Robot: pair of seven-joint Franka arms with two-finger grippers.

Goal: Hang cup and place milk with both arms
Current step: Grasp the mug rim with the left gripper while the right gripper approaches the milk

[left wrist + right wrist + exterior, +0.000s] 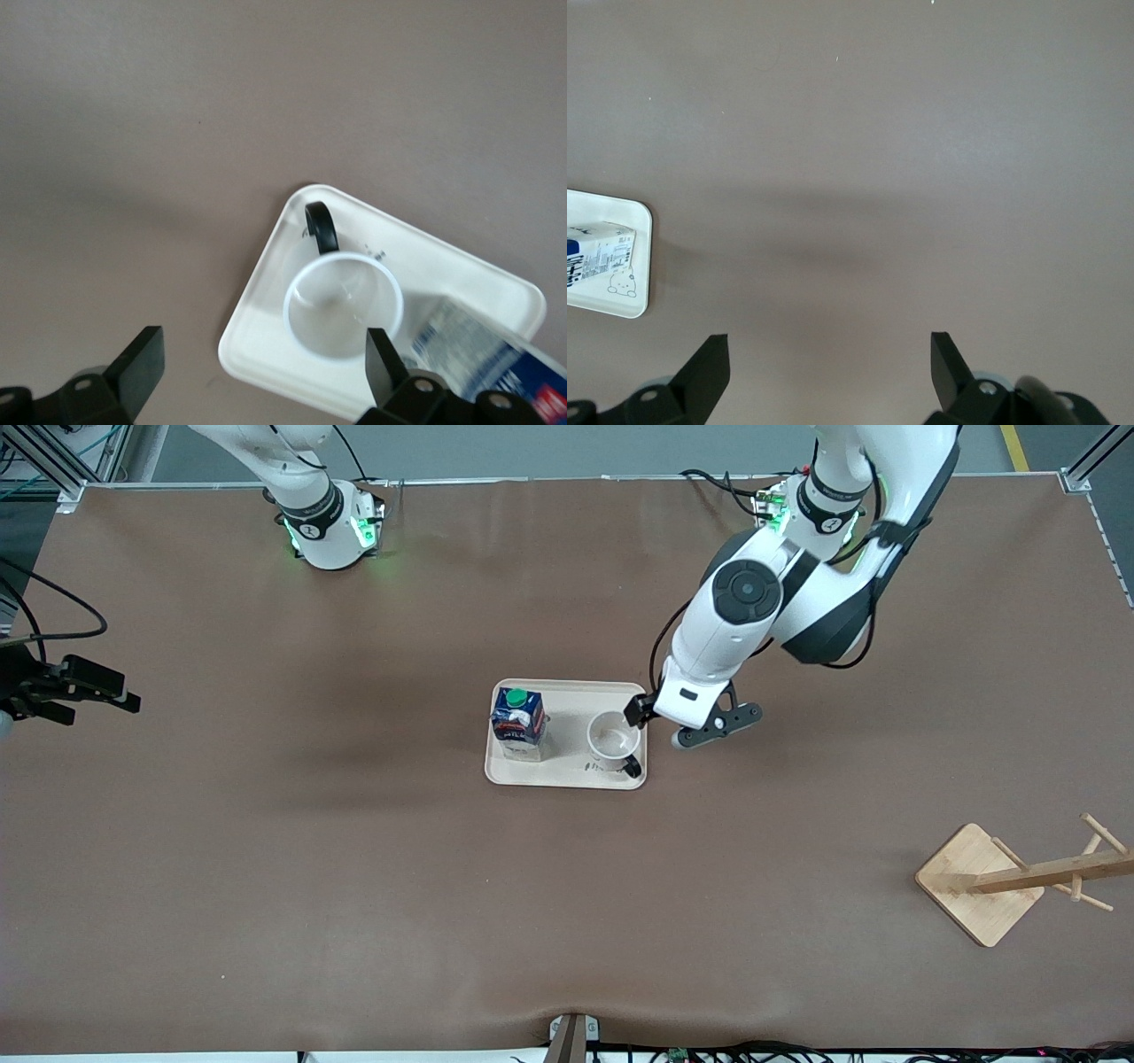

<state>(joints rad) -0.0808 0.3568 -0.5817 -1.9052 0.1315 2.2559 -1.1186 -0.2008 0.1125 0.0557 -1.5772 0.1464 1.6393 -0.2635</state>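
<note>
Left gripper (640, 710) is over the tray (567, 775) edge, right by the cup (613, 740), fingers spread wide w/ nothing held. Cup and milk (518, 723) stand side by side in the tray mid-desk, cup toward the left arm's end. IMO best move: come down so one finger goes inside the rim, clear of the black handle (322, 227), so it's free for the wooden rack (1028, 879). Right gripper (824, 367) waits over bare desk, also wide open and empty. Left wrist view shows the handle's direction way clearer; only the front view shows the rack.
</note>
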